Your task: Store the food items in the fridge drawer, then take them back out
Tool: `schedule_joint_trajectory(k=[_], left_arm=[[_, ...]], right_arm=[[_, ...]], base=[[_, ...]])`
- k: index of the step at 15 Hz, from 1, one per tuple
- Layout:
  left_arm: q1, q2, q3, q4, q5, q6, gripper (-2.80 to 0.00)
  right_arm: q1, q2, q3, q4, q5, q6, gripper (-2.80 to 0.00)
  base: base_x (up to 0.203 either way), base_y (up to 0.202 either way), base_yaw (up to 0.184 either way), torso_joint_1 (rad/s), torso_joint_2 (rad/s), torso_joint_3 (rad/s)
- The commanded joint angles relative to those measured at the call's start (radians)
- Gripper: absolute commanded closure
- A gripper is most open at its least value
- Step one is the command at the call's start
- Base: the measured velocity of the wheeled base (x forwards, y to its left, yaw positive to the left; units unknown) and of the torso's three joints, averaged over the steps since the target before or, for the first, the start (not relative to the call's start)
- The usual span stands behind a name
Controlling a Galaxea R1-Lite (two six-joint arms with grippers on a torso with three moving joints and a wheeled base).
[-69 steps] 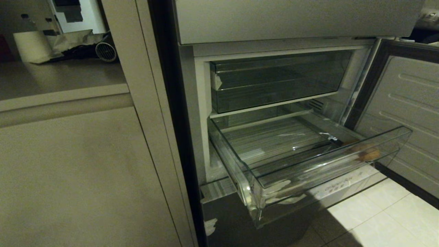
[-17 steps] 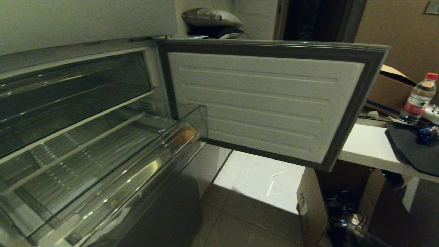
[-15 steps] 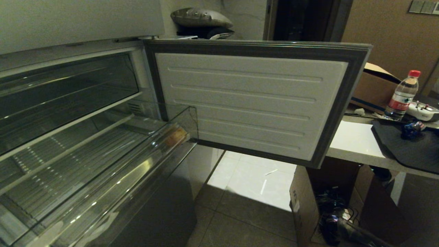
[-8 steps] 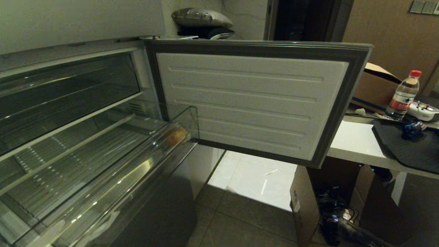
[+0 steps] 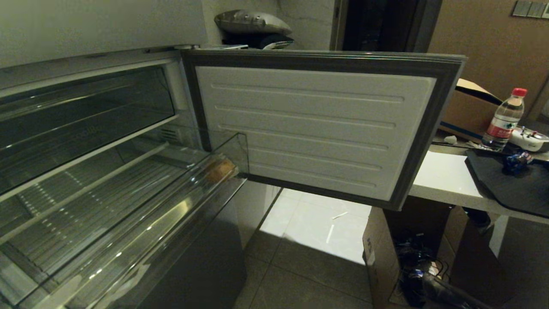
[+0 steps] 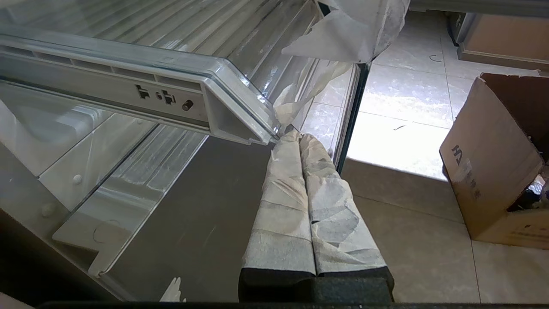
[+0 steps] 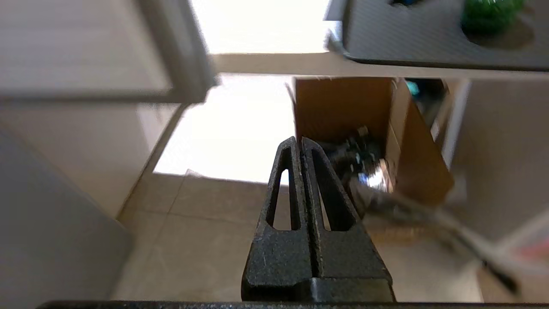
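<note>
**Drawer pulled out, roll in its front corner, both end effectors clenched on nothing**

The fridge drawer (image 5: 128,223) stands pulled out of the grey steel fridge, its clear front wall and ribbed floor catching the dim light. One food item (image 5: 219,170), a small orange-brown lump like a bread roll, lies inside it at the right-hand front corner, pressed close to the clear wall, just beside the open fridge door (image 5: 317,128). That door swings out to the right, its white ribbed inner panel facing the room. Above the drawer sits a deeper clear drawer, pushed in.

Neither arm shows from the head view. The left end effector (image 6: 300,136) has its paper-wrapped fingers (image 6: 283,201) pressed together, holding nothing; its tips sit right at the lower front corner of the drawer, over a dark panel below, and whether they touch the plastic I cannot tell. The right end effector (image 7: 299,141) is clenched too, black fingers (image 7: 283,223) flat against each other and empty, hanging over the tiled floor (image 5: 309,223) and pointing toward a cardboard box (image 5: 386,257) under the white bench (image 5: 446,178).

On that bench stand a water bottle (image 5: 502,122) with a red cap and a dark mat (image 5: 510,189).
</note>
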State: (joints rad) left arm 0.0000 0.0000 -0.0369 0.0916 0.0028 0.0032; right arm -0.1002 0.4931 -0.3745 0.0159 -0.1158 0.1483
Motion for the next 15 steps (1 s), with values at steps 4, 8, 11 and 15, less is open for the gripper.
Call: schedule_joint_trajectory(k=[4,8,11,15], left_arm=[[0.0,0.0,0.0,0.0,0.0,0.0,0.0],[0.0,0.0,0.0,0.0,0.0,0.0,0.0],[0.0,0.0,0.0,0.0,0.0,0.0,0.0],[0.0,0.0,0.0,0.0,0.0,0.0,0.0]], right_arm=[[-0.37,0.605,-0.119,-0.351,0.025,0.063,-2.8],[-0.559,0.829,-0.179,-0.59,0.059,0.058,-2.8],[-0.583,0.964,-0.2,-0.674,0.065,0.011,-2.8],[-0.583,1.107,-0.309,-0.695,0.086,-0.067,-2.8]], base=[[0.0,0.0,0.0,0.0,0.0,0.0],[0.0,0.0,0.0,0.0,0.0,0.0],[0.0,0.0,0.0,0.0,0.0,0.0],[0.0,0.0,0.0,0.0,0.0,0.0]])
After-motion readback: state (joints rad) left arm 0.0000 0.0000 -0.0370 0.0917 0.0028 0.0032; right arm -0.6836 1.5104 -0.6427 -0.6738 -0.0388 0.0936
